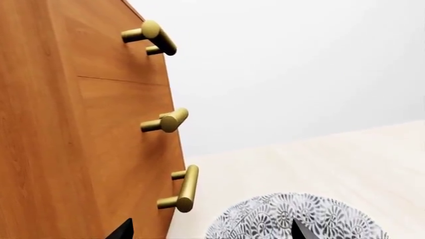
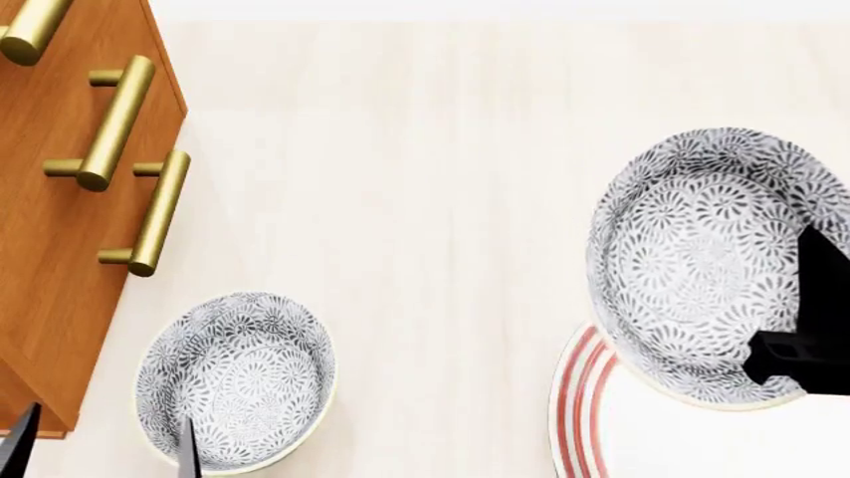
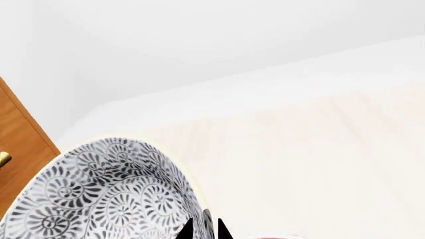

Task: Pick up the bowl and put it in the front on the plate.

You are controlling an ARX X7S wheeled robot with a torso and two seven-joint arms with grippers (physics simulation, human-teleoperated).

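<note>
Head view shows your right hand (image 2: 797, 344) pinching the rim of the bowl (image 2: 704, 259), held tilted, mouth up, over the plate (image 2: 591, 418). Your left hand (image 2: 100, 448) straddles another bowl (image 2: 239, 378) on the counter (image 2: 425, 199) (grip: cannot tell).

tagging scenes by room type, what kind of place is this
Probably a simulated kitchen or dining counter: a pale wooden surface, a wooden cabinet with brass handles, patterned bowls, and a red-ringed plate.

pale wood tabletop (image 2: 398, 199) — orange cabinet (image 2: 54, 249) | brass handles (image 2: 113, 121) — white wall (image 1: 299, 64)
</note>
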